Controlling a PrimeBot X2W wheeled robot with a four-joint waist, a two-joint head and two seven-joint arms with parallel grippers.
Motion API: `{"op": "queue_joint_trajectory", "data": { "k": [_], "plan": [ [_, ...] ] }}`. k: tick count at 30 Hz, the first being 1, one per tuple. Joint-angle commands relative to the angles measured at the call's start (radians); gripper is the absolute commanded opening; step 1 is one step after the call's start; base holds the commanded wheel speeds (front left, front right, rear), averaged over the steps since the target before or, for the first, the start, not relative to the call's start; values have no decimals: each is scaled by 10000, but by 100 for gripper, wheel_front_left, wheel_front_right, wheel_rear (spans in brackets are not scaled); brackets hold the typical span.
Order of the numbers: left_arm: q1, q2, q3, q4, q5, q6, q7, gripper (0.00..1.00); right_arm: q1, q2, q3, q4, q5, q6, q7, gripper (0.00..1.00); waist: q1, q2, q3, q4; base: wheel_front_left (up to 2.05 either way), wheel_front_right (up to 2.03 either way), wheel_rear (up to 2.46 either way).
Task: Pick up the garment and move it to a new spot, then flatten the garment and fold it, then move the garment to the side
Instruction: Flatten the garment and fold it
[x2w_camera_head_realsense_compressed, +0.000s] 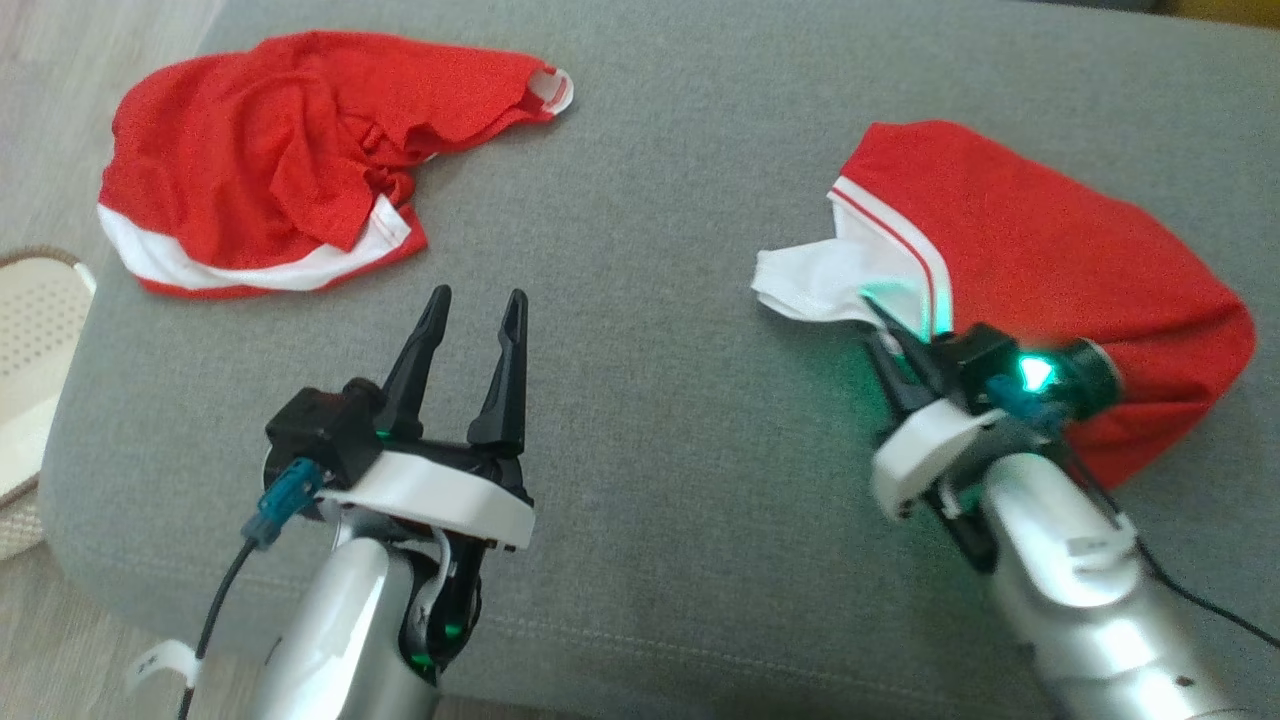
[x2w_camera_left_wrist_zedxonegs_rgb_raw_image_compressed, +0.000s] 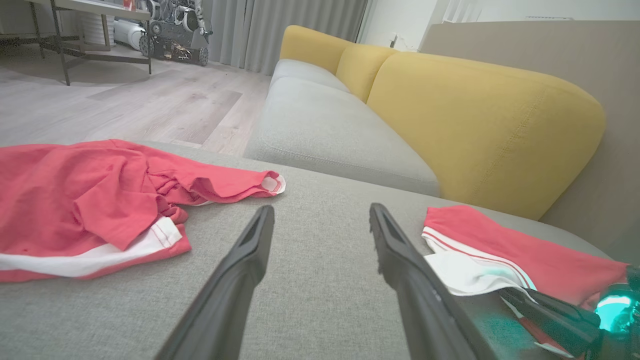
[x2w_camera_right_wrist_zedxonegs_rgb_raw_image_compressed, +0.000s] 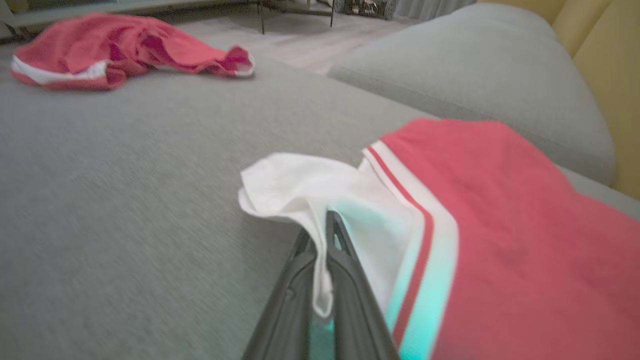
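Fingers of the right gripper (x2w_camera_right_wrist_zedxonegs_rgb_raw_image_compressed: 320, 240) pinch the garment (x2w_camera_right_wrist_zedxonegs_rgb_raw_image_compressed: 475, 235) by its white corner; the left gripper (x2w_camera_head_realsense_compressed: 476, 310) has fingers wide apart, touching nothing.

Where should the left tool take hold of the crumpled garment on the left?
Probably the white-banded corner of the garment, nearest the open left tool. Come in low from the near side, across the cushion: that corner juts out as a loose flap, while the rest is bunched.

Matt cloth garment (x2w_camera_head_realsense_compressed: 1050, 250), rough grey woven sofa seat (x2w_camera_head_realsense_compressed: 660, 200), matt black plastic left tool (x2w_camera_head_realsense_compressed: 478, 297), glossy silver right forearm (x2w_camera_head_realsense_compressed: 1075, 590)
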Motion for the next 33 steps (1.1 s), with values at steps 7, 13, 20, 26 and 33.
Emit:
{"op": "queue_joint_trajectory", "data": {
  "k": [7, 13, 20, 26, 33],
  "plan": [
    [-6, 72, 246, -209, 8, -21, -59, 100, -641, 493, 2477, -2567, 1805, -7, -560, 0, 0, 0, -780, -268, 0, 0, 0],
    [354, 72, 358, -160, -109, -30, -59, 100, -1127, -166, 3959, -5340, 3534, -7, -621, 0, 0, 0, -1412, -341, 0, 0, 0],
    [467, 72, 352, -306, -219, -13, -59, 100, -2288, -1168, 2510, -5985, 4603, -7, 309, 0, 0, 0, -1411, -126, 0, 0, 0],
    [47, 72, -79, -494, -326, 7, -59, 100, -4163, -1899, 1831, -3674, 4321, -7, 1273, 0, 0, 0, -528, 355, 0, 0, 0],
    [-572, 72, -815, -601, -636, 95, -59, 100, -6720, -2370, 1967, 54, 3886, -7, 1181, 100, 0, 0, 586, 1147, 0, 0, 0]
  ]
}}
